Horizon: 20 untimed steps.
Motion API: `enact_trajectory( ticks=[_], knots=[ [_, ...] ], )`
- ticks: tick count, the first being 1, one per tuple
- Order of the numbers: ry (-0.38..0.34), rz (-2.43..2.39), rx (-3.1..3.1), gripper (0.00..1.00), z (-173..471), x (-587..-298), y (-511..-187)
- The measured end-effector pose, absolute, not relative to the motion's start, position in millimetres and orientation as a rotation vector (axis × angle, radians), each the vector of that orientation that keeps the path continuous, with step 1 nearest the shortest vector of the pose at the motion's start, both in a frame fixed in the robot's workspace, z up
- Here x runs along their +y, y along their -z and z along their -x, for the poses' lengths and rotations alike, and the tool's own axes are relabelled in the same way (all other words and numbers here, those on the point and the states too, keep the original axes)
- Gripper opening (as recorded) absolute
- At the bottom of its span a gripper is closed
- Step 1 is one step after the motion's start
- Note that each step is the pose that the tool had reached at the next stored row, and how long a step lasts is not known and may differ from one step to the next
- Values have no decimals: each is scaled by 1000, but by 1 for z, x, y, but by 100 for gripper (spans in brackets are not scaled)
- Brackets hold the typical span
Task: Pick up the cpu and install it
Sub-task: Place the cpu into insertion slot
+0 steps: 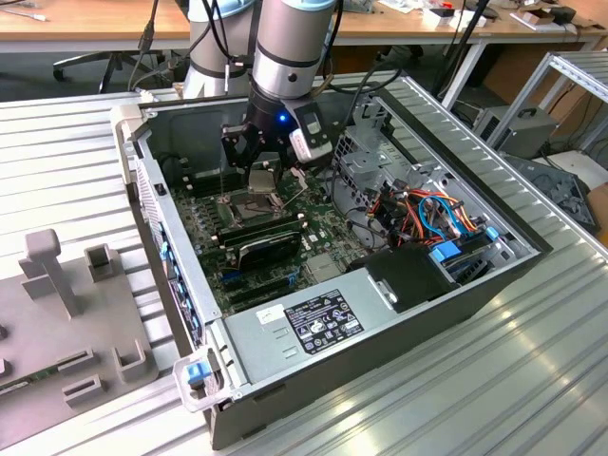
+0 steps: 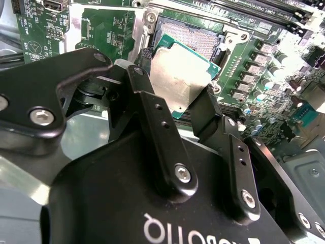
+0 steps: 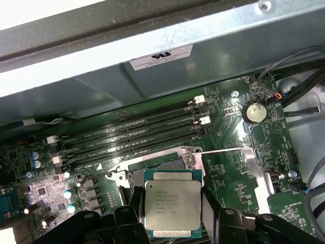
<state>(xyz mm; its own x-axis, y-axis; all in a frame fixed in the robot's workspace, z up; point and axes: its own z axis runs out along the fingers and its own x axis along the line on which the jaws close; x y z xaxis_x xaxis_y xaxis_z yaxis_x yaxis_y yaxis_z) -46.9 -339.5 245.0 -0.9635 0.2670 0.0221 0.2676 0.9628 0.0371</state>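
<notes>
The cpu [image 3: 171, 204] is a small flat square chip with a dull silver top on a green edge. My gripper [image 3: 172, 211] is shut on it, one black finger [image 3: 136, 202] at each side. It hangs tilted just above the open socket [image 2: 195, 36] on the green motherboard [image 3: 231, 173], in both wrist views. From outside, the gripper [image 1: 260, 171] reaches down into the open computer case [image 1: 171, 275] with the cpu [image 1: 265, 178] over the socket [image 1: 249, 205]. The second wrist view shows the cpu [image 2: 179, 76] between the black fingers [image 2: 152, 104].
Long black memory slots [image 3: 137, 129] lie beside the socket. A grey power supply [image 1: 304, 328] sits at the case's near end, with coloured cables [image 1: 432, 214] at the exterior view's right. The case wall [image 3: 152, 76] rises close behind. A grey fixture plate [image 1: 57, 304] lies at the exterior view's left.
</notes>
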Motion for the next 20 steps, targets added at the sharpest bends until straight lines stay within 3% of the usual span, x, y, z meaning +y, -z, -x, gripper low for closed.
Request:
enact_trajectory(
  ticks=[17,20],
  knots=[
    [61,533,-3080,55,47,-340,-245],
    [14,627,-3069,55,47,-340,-245]
  ],
)
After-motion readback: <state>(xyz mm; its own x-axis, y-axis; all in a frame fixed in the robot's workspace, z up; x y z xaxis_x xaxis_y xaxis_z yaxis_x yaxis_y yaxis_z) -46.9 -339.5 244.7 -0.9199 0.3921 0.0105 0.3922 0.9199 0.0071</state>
